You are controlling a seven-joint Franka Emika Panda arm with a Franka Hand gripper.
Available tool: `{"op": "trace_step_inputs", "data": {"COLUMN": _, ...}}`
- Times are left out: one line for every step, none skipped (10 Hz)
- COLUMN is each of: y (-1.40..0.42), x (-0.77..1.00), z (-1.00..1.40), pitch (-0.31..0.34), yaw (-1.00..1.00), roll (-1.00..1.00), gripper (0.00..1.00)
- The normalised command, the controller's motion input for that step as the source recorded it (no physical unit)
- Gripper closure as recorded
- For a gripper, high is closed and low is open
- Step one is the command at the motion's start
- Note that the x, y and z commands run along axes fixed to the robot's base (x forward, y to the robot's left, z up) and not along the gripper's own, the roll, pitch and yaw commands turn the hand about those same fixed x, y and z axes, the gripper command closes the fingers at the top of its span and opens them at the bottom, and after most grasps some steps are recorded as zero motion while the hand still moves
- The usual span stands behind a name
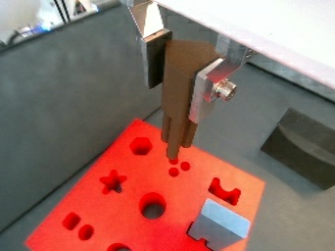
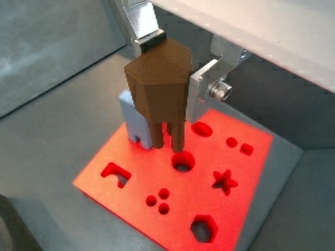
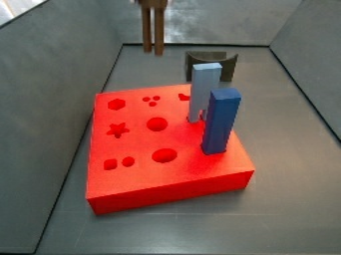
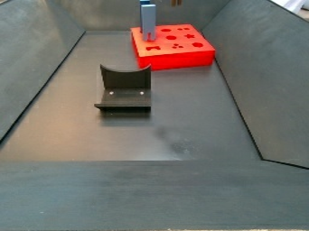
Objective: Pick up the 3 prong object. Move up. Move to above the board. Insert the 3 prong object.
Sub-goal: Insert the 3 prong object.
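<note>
My gripper (image 1: 177,83) is shut on the 3 prong object (image 1: 183,78), a brown wooden piece with a blocky head and slender prongs pointing down. It also shows in a wrist view (image 2: 155,88), held between the silver fingers (image 2: 203,90). It hangs above the board (image 1: 131,211), a flat red block with cut-out holes, with the prong tips over the small round holes (image 1: 181,170). In a side view the piece (image 3: 152,25) hangs high above the board (image 3: 160,164), and the gripper is cut off by the frame edge there.
Two tall blue blocks (image 3: 204,88) (image 3: 221,120) stand in the board near the piece (image 2: 135,120). The dark fixture (image 4: 123,90) sits on the grey floor beside the board (image 4: 182,50). Sloped grey walls enclose the bin.
</note>
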Motion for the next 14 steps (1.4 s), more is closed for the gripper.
{"op": "trace_step_inputs", "data": {"y": 0.33, "x": 0.0, "z": -0.66, "pitch": -0.086, "yaw": 0.06, "roll": 0.07, "gripper": 1.0}}
{"op": "trace_step_inputs", "data": {"y": 0.33, "x": 0.0, "z": -0.58, "pitch": -0.04, "yaw": 0.01, "roll": 0.09, "gripper": 1.0}}
{"op": "trace_step_inputs", "data": {"y": 0.27, "x": 0.04, "z": -0.53, "pitch": 0.0, "yaw": 0.0, "roll": 0.06, "gripper": 1.0}}
{"op": "trace_step_inputs", "data": {"y": 0.21, "x": 0.0, "z": -0.54, "pitch": 0.0, "yaw": -0.04, "roll": 0.03, "gripper": 1.0}}
{"op": "trace_step_inputs", "data": {"y": 0.07, "x": 0.09, "z": -0.62, "pitch": 0.0, "yaw": -0.96, "roll": 0.0, "gripper": 1.0}}
{"op": "trace_step_inputs", "data": {"y": 0.0, "x": 0.0, "z": -0.61, "pitch": 0.0, "yaw": -1.0, "roll": 0.03, "gripper": 1.0}}
{"op": "trace_step_inputs", "data": {"y": 0.0, "x": -0.04, "z": -0.09, "pitch": 0.017, "yaw": -0.3, "roll": 0.0, "gripper": 1.0}}
{"op": "trace_step_inputs", "data": {"y": 0.0, "x": 0.0, "z": -0.05, "pitch": 0.0, "yaw": 0.0, "roll": 0.0, "gripper": 1.0}}
{"op": "trace_step_inputs", "data": {"y": 0.09, "x": -0.01, "z": -0.33, "pitch": 0.0, "yaw": 0.0, "roll": 0.13, "gripper": 1.0}}
{"op": "trace_step_inputs", "data": {"y": 0.04, "x": -0.03, "z": -0.38, "pitch": 0.0, "yaw": 0.0, "roll": 0.15, "gripper": 1.0}}
{"op": "trace_step_inputs", "data": {"y": 0.0, "x": 0.0, "z": 0.0, "pitch": -0.004, "yaw": 0.0, "roll": 0.0, "gripper": 1.0}}
{"op": "trace_step_inputs", "data": {"y": -0.03, "x": 0.0, "z": -0.37, "pitch": -0.053, "yaw": 0.0, "roll": 0.08, "gripper": 1.0}}
{"op": "trace_step_inputs", "data": {"y": -0.09, "x": 0.0, "z": -0.6, "pitch": -0.051, "yaw": 0.0, "roll": 0.21, "gripper": 1.0}}
{"op": "trace_step_inputs", "data": {"y": -0.06, "x": 0.0, "z": -0.71, "pitch": -0.017, "yaw": -0.05, "roll": 0.28, "gripper": 1.0}}
